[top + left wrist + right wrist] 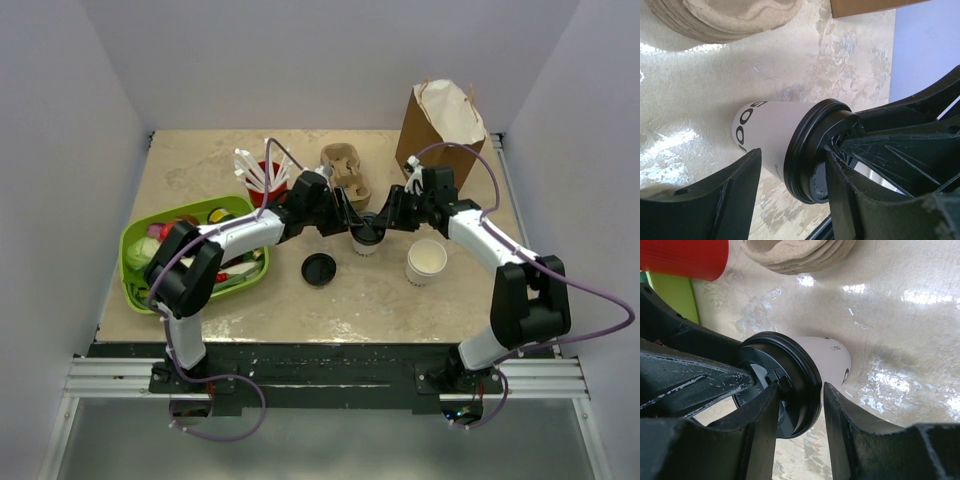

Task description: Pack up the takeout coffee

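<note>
The takeout coffee (366, 237), a white paper cup with a black sip lid, stands at the middle of the table. My left gripper (348, 225) comes at it from the left and my right gripper (386, 222) from the right. In the left wrist view the cup (765, 135) sits between the open fingers of the left gripper (792, 165); one finger (850, 200) rests on the lid top and the other (725, 195) stands clear of the cup wall. In the right wrist view the right gripper (800, 390) is part open around the lid rim (807, 375).
A lidless white cup (426, 261) stands right of the coffee and a loose black lid (319, 268) lies to its left. A brown paper bag (440, 125) stands at the back right, with a cardboard carrier (343, 167), a red cup (262, 178) and a green tray (140, 290).
</note>
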Tool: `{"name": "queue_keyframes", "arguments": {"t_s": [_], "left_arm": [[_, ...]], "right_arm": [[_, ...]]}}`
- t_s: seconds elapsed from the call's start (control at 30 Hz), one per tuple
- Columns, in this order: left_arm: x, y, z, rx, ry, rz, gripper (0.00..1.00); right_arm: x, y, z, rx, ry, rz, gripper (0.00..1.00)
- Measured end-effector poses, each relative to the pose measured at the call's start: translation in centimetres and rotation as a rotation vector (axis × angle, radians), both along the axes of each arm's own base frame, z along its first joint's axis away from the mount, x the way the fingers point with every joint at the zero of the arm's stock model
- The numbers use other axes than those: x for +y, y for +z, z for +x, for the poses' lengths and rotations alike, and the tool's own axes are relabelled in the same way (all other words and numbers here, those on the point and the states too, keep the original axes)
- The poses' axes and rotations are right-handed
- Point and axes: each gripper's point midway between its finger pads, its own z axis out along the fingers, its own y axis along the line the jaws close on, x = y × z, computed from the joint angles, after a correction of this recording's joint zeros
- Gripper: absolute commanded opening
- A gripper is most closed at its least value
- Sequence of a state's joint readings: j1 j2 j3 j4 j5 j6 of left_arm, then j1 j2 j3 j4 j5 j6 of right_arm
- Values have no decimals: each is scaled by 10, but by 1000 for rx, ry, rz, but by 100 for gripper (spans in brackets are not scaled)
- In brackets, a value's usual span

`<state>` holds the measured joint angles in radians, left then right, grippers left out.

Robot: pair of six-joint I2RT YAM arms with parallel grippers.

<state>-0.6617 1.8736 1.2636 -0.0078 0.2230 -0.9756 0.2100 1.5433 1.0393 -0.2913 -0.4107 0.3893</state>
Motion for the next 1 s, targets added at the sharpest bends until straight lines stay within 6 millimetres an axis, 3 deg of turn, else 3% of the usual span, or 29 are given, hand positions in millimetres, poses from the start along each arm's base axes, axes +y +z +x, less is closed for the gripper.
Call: {"name": "queue_keyframes", "arguments": {"t_s": [0.27, 0.5, 0.87, 1.0], "left_arm": [[0, 2, 5, 21, 18, 32, 40], [0, 0, 7, 53, 35, 67, 36], [4, -5, 6, 42, 14, 102, 71], [6, -5, 7, 10, -17, 121, 77]], "right_arm": [[1, -3, 5, 4, -5, -1, 36], [-3, -5, 9, -7, -25, -44, 40], [-8, 2, 9, -50, 7, -73, 58], [-11, 9, 3, -58, 21, -82, 61]]}}
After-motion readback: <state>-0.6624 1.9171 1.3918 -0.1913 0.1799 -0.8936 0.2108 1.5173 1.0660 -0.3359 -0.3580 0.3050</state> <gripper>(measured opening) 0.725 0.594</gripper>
